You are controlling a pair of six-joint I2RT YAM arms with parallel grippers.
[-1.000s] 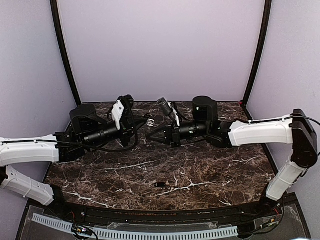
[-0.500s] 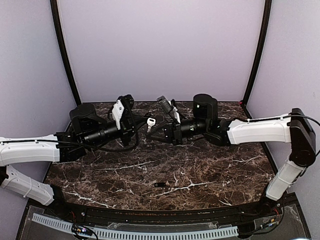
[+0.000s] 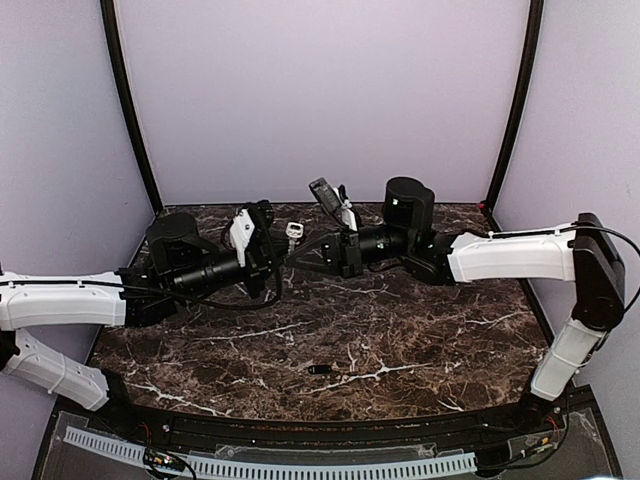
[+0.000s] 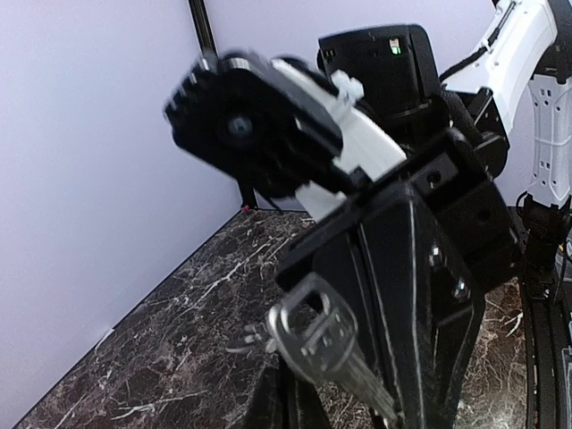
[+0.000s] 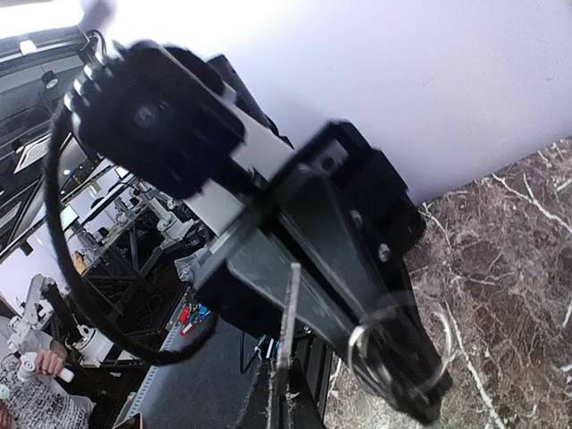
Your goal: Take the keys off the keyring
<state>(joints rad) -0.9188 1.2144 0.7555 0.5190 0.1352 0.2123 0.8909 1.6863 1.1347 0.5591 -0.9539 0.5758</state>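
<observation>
Currently you have both arms raised above the counter (image 3: 430, 330) with their fingertips meeting nose to nose. The right gripper (image 3: 299, 258) is pinched fully closed on the blade of a silver key (image 4: 326, 349), whose head stands just above its tips. The left gripper (image 3: 277, 257) is closed almost as tight, apparently on the keyring (image 5: 359, 336) that threads the key's head, though the exact bite there is hard to make out. One loose key (image 3: 322, 369) lies on the counter well apart from both grippers, on the side toward the arm bases, so I judge the job partly done and this key the one being worked off. To do it well, hold the left gripper steady as an anchor and let the right one do the moving. Turn the key's head along the wire of the ring, following the coil toward its split end, rather than pulling straight away from the left gripper. A straight tug would likely drag the ring out of the left grip or let the blade slip. Go in small arcs, and part the grippers only once the head has run off the wire's end.
</observation>
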